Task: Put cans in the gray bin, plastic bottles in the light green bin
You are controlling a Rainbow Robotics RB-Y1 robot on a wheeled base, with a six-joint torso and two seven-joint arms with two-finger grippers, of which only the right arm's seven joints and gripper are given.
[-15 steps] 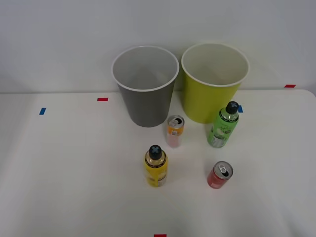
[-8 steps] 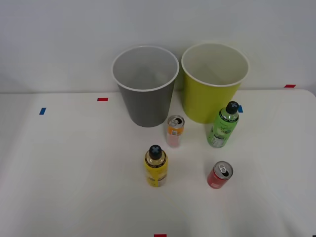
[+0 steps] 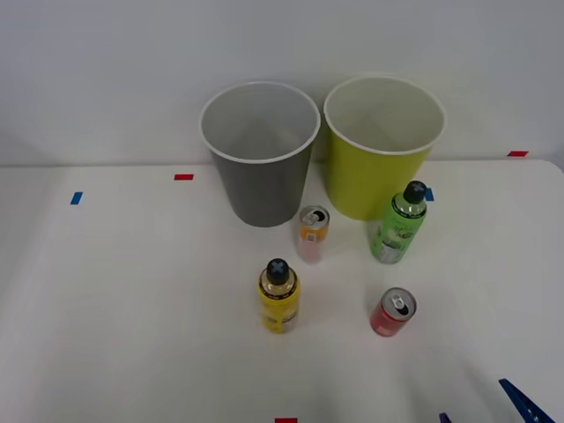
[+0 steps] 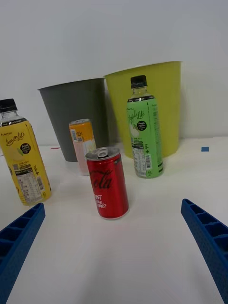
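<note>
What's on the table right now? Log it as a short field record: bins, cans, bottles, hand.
gray bin: upright at the table's back, nothing seen inside
green bin: upright beside it, on the robot's right, nothing seen inside
orange can: upright, in front of the gap between the bins
red can: upright, nearest the hand
yellow bottle: upright, capped, left of the red can
green bottle: upright, capped, before the green bin
hand: open, low over the table, facing the red can, holding nothing
sorted so far: none

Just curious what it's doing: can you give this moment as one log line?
stage: approach | fingers: open, facing red can | bins: nothing inside | cans, bottles: all upright on table
</note>
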